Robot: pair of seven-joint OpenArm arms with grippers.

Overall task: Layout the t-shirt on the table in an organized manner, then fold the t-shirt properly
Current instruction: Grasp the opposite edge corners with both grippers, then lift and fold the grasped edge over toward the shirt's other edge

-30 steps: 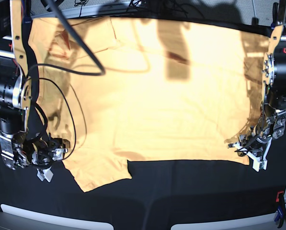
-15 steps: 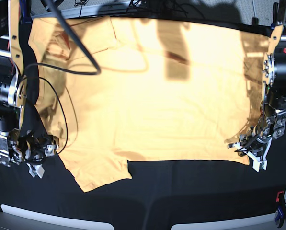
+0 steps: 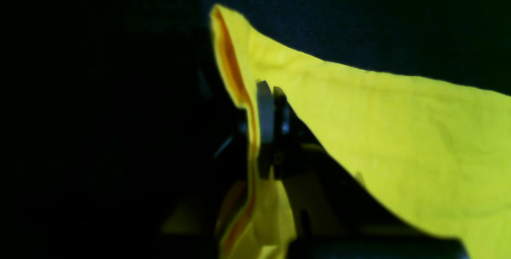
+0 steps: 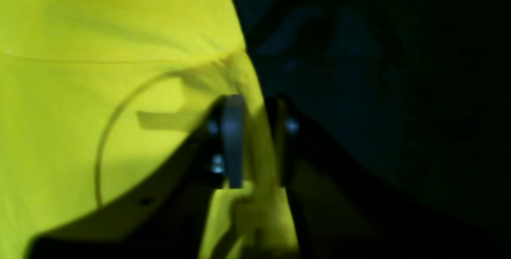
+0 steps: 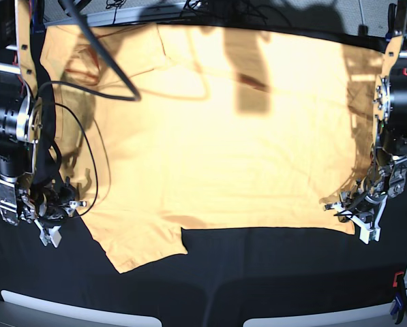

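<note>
Both arms (image 5: 12, 122) black w/ tan side plates, silver joints; black cables (image 5: 101, 68) loop upper left; white-tipped fingers (image 5: 50, 235).

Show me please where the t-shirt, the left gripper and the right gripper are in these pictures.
t-shirt (image 5: 223, 136), base view, middle of the spread body.
left gripper (image 3: 270, 103), left wrist view, between the fingers shut on the shirt's edge.
right gripper (image 4: 255, 131), right wrist view, between the fingers, shirt edge in the gap.

Bright overhead light casts hard shadows; a pale floor strip (image 5: 73, 303) shows at six o'clock, dim clutter at twelve.
</note>
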